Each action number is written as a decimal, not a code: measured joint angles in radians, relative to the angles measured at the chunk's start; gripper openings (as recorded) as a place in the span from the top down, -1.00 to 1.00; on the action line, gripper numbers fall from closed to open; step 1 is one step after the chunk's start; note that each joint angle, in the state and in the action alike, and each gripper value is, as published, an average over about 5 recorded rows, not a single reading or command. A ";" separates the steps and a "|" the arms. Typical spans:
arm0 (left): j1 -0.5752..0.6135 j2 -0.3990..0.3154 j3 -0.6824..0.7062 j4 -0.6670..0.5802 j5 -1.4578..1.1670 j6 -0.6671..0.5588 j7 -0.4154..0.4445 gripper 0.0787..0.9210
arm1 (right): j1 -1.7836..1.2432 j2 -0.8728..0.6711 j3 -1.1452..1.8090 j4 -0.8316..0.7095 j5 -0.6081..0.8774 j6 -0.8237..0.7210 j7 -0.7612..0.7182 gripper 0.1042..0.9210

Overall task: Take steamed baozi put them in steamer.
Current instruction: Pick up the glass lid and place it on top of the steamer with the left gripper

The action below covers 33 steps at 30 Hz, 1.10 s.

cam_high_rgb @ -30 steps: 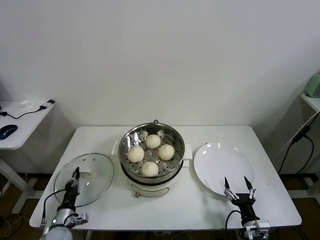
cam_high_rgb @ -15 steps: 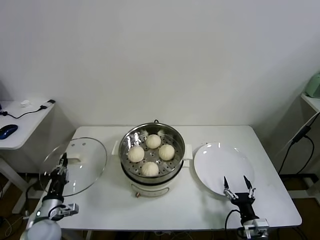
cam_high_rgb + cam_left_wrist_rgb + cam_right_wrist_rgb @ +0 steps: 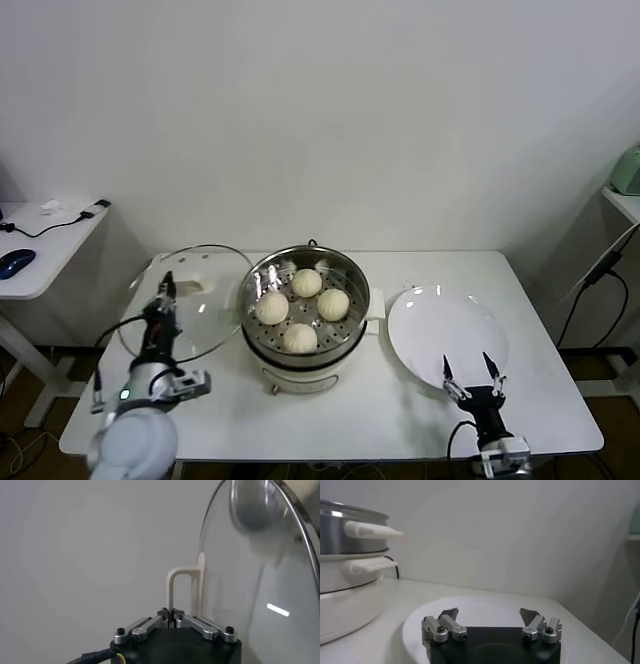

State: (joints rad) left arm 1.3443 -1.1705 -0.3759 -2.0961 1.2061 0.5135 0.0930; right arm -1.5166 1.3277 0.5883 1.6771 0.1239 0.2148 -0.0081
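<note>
On the white table (image 3: 420,400) by a pale wall, left gripper (image 3: 172,614) apparently clamps the lid (image 3: 205,300); right gripper's (image 3: 468,376) fingers wide

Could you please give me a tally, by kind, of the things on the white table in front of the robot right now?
steamed baozi: 4, all in the steamer
steamer: 1
glass lid: 1, lifted by the left gripper
white plate: 1, bare
Total: 7
</note>
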 measured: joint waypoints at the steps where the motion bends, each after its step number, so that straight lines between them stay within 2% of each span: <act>1: -0.014 -0.011 0.031 -0.006 0.019 0.021 0.018 0.87 | -0.001 0.000 -0.001 -0.001 -0.001 0.002 0.000 -0.76; 8: -0.112 -0.107 0.227 -0.006 0.160 0.123 0.105 0.87 | -0.011 -0.002 0.002 -0.015 -0.003 0.027 0.006 -0.76; 18: -0.206 -0.231 0.401 0.072 0.313 0.178 0.138 0.87 | -0.033 -0.001 0.008 -0.030 0.005 0.075 0.019 -0.76; 33: -0.259 -0.284 0.460 0.190 0.379 0.207 0.147 0.87 | -0.041 0.007 0.023 -0.023 0.009 0.113 0.044 -0.76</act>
State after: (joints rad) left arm 1.0857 -1.4548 0.0846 -1.9061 1.5851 0.7207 0.2398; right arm -1.5573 1.3346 0.6111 1.6540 0.1328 0.3277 0.0362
